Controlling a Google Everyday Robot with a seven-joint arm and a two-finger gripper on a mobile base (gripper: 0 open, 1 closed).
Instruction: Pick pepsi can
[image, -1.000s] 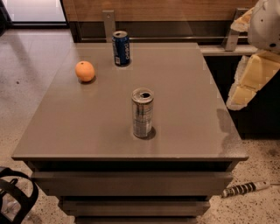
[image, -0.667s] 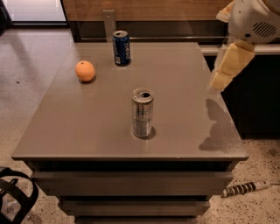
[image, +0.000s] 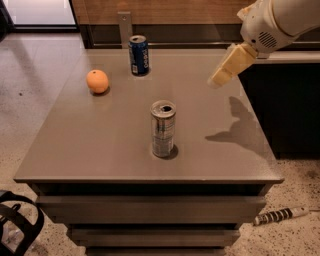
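Starting on the left: there's a black strap-looking thing (image: 15, 220) on the floor by the front corner of the table (image: 100, 150). On the table, an orange (image: 97, 80) sits near the left edge. The pepsi can (image: 139, 55) stands upright near the far edge, just right of the orange and clear of it, with a grey upright post (image: 124, 27) close behind it. The taller silver can (image: 163, 129) stands upright around the middle, closer to the front edge, with its top already open.

The gripper (image: 220, 77) hangs in the air over the right part of the table, angled down and to the left off the white arm (image: 280, 22). It isn't holding or touching anything, and honestly I can't tell whether it's open or closed from this angle. Its shadow (image: 240, 125) falls on the tabletop below it, toward the right edge.

Compared to a second ago, the gripper has swung in from past the right edge and is now properly over the surface, nearer the pepsi can. Both cans and the orange haven't budged.

As for room, it's bare tabletop between the gripper and the pepsi can. The silver can sits well forward of that stretch, and the pepsi can has the far edge and the post right behind it. A striped cable thing (image: 277, 216) lies on the floor at the lower right.
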